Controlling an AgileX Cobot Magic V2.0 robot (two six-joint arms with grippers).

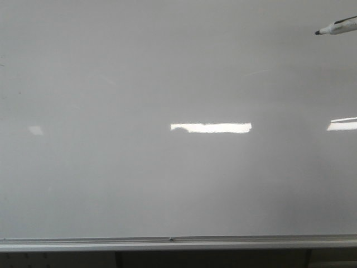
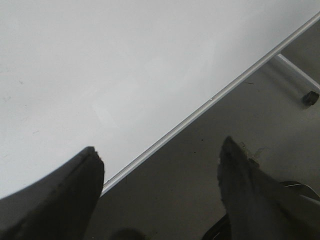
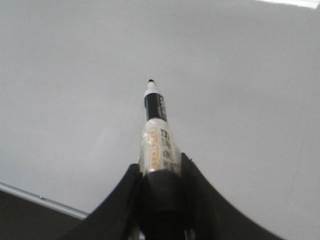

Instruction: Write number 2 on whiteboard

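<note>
The whiteboard (image 1: 167, 84) fills the front view, glossy grey-white, with no number 2 in view on it. A white marker (image 1: 337, 26) with a black tip pokes in at the front view's top right, tip pointing left. In the right wrist view my right gripper (image 3: 160, 167) is shut on the marker (image 3: 159, 135), whose black tip points at the board (image 3: 75, 75); I cannot tell if it touches. My left gripper (image 2: 160, 155) is open and empty, near the board's lower edge (image 2: 75, 75).
A silver rail (image 1: 178, 242) runs along the board's bottom edge and shows in the left wrist view (image 2: 210, 100) too. Bright light reflections (image 1: 211, 128) lie on the board. Below the rail is a dark floor (image 2: 200, 165) with a stand leg and caster (image 2: 311, 97).
</note>
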